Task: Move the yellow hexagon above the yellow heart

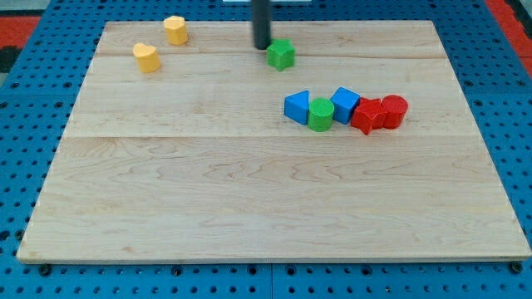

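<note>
The yellow hexagon sits near the board's top left. The yellow heart lies just below and to the left of it, a small gap apart. My tip is at the top middle of the board, right of both yellow blocks and touching or nearly touching the left side of a green star-like block.
A cluster sits right of centre: a blue triangle, a green cylinder, a blue block, a red star-like block and a red cylinder. The wooden board lies on a blue pegboard.
</note>
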You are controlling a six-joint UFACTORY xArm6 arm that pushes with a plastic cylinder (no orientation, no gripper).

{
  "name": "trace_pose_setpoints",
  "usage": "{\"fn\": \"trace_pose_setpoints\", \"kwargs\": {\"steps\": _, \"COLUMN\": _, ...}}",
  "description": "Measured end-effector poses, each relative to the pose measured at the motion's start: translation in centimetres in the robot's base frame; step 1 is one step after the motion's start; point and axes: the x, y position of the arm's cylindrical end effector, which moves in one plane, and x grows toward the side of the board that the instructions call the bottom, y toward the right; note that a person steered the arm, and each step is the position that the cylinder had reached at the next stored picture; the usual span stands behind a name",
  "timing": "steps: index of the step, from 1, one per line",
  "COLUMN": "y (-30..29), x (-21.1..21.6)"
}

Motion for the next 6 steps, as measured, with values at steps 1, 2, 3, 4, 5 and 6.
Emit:
{"fn": "trace_pose_setpoints", "kwargs": {"steps": 1, "y": 5.3, "x": 4.0}}
{"fn": "trace_pose_setpoints", "kwargs": {"steps": 2, "y": 6.9, "x": 8.5}}
{"fn": "trace_pose_setpoints", "kwargs": {"steps": 3, "y": 0.8, "x": 3.5}}
{"fn": "trace_pose_setpoints", "kwargs": {"steps": 4, "y": -4.0, "x": -3.2}}
{"fn": "trace_pose_setpoints", "kwargs": {"steps": 5, "y": -6.7, "x": -5.2}}
{"fn": "trace_pose_setpoints", "kwargs": {"steps": 6, "y": -11.5, "x": -5.3}}
